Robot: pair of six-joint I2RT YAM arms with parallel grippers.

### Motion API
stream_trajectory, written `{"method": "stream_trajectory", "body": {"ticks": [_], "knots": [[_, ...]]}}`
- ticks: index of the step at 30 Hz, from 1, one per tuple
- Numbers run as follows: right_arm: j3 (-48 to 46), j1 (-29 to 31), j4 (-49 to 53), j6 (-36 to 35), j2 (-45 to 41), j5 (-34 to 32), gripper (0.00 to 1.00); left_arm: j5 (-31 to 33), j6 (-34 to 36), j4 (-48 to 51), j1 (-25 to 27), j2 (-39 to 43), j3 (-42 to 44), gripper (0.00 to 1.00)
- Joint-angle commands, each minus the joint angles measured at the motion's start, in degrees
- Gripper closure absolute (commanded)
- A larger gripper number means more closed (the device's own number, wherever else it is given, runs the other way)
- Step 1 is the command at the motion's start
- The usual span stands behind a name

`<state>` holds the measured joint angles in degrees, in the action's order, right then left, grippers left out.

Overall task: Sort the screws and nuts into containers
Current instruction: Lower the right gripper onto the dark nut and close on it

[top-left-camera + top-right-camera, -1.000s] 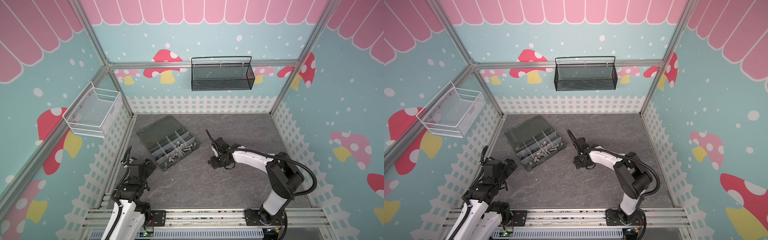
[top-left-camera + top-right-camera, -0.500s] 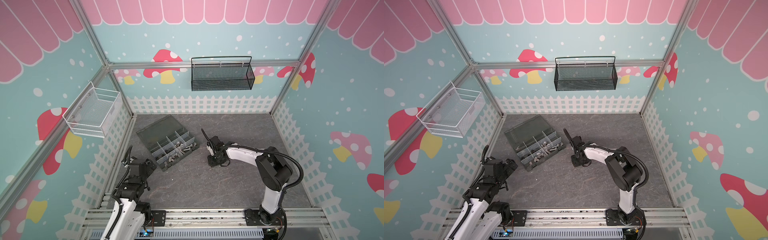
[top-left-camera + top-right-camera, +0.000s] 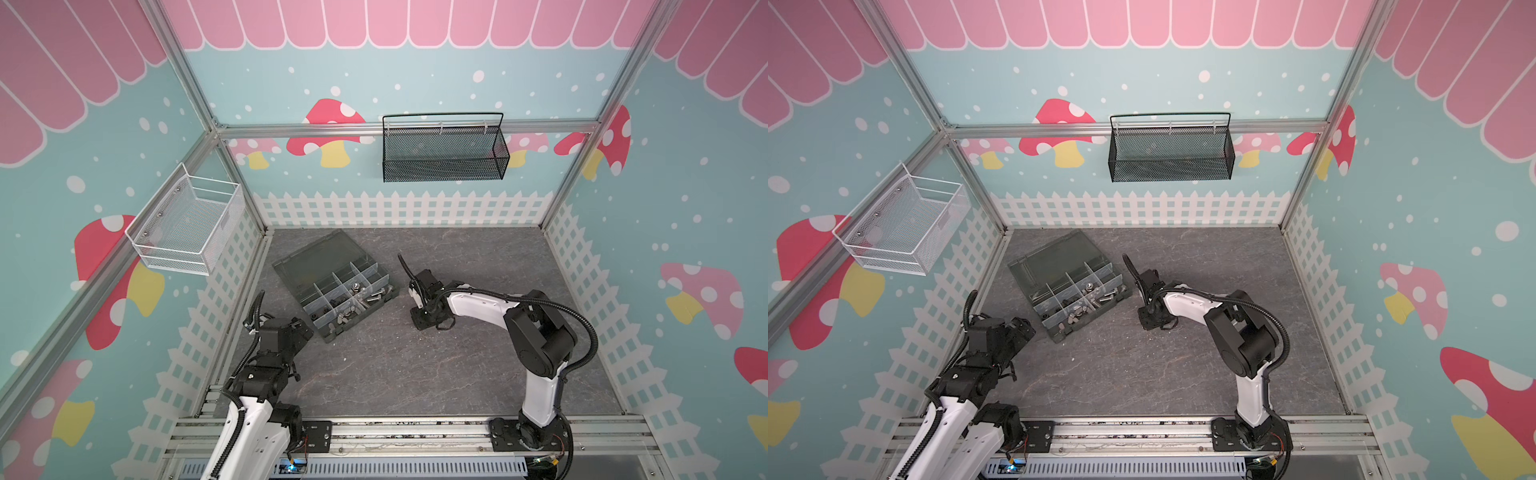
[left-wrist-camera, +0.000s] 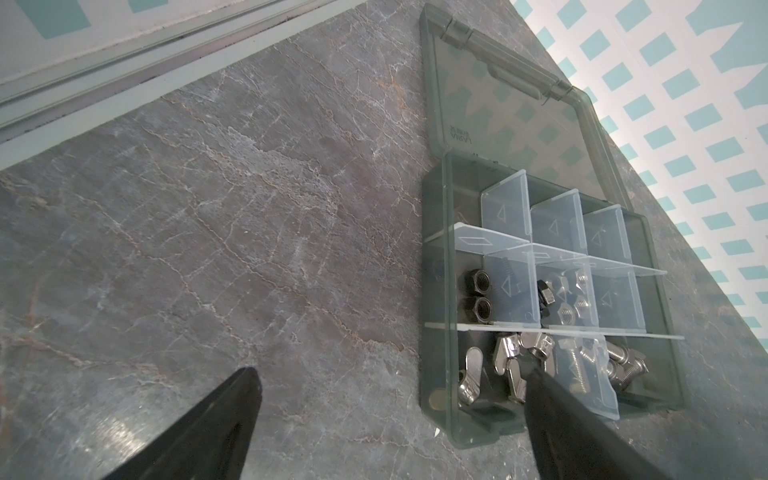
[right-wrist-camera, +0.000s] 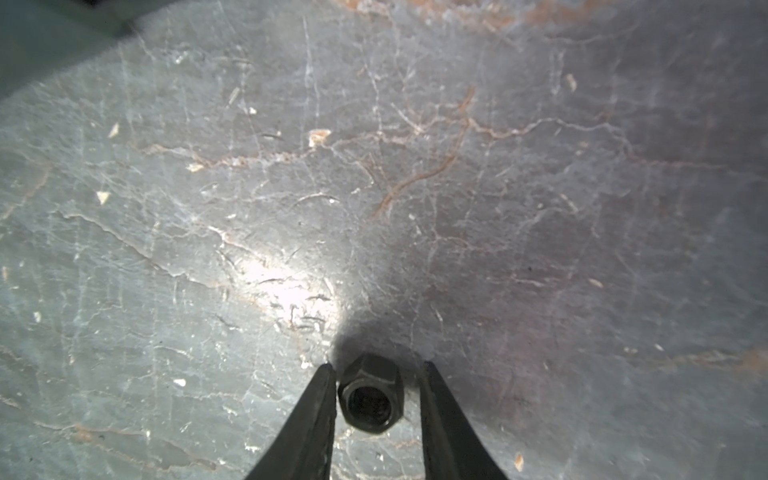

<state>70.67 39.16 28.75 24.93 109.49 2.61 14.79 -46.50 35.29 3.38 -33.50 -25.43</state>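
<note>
Right end effector [image 5: 377, 368] is down at the grey worktop [image 5: 540, 208], its two fingers straddling a loose black nut [image 5: 371, 395] that lies there; one finger is right at the nut's side and a gap shows at the other, so it is not clamped. Left end effector [image 4: 390, 372] hangs spread wide and empty just beside the open box [image 3: 316, 257]. Its compartments [image 4: 505, 208] hold black nuts [image 4: 476, 295], wing nuts [image 4: 511, 357] and screws [image 4: 623, 365]. A white basket [image 3: 187, 224] and a black basket [image 3: 442, 149] hang on the walls, well apart from both arms
</note>
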Motion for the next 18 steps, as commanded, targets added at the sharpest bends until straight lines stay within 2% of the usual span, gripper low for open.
{"method": "stream_trajectory", "body": {"ticks": [1, 5, 18], "knots": [[-0.9, 1.7, 4.7, -0.1, 2.6, -1.4, 0.65, 0.4, -0.3, -0.6, -0.3, 0.0, -1.5, 0.0], [-0.2, 2.9, 5.6, -0.3, 3.7, -2.3, 0.67, 0.2, -0.4, -0.6, -0.3, 0.2, -1.4, 0.0], [2.5, 3.8, 2.7, -0.2, 3.2, -2.1, 0.9, 0.6, -0.3, 0.1, -0.3, 1.2, -1.1, 0.0]]}}
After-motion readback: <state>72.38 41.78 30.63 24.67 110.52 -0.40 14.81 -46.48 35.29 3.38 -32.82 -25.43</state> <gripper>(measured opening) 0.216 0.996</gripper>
